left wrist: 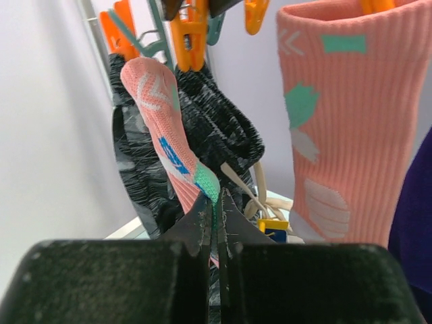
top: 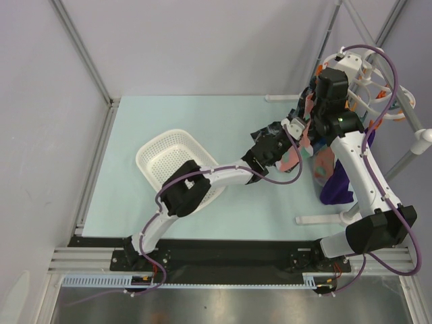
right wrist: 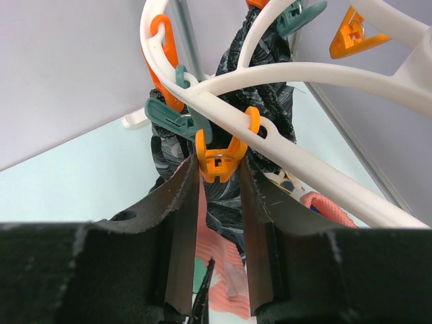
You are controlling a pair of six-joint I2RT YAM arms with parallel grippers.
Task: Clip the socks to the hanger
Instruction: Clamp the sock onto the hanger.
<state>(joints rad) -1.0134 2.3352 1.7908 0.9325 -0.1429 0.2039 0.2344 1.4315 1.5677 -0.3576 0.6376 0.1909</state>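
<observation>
A pale green table (top: 202,121) fills a white-walled cell framed by aluminium posts, with both arm bases on a black rail at its near edge. A white basket (top: 162,152) sits left of centre, its near corner under the left arm. Farther right, the left tool (left wrist: 214,201) is pinched narrow on a teal patch of a pink sock (left wrist: 165,128). The sock rises from the fingers showing white chevrons and a blue patch that may be lettering, too blurred to read. Just behind the fingers is a small yellow and blue tag (left wrist: 271,228), its print too small to make out. A second sock (left wrist: 344,128) hangs to the right with teal and white patches, an orange clip at its top edge. Behind the held sock hangs a dark patterned cloth (left wrist: 223,128), and a purple garment (top: 337,185) hangs at the right. At the far right corner, the right tool (right wrist: 218,169) grips an orange peg (right wrist: 219,156) from both sides, under a bar of the white hanger (right wrist: 324,77).
</observation>
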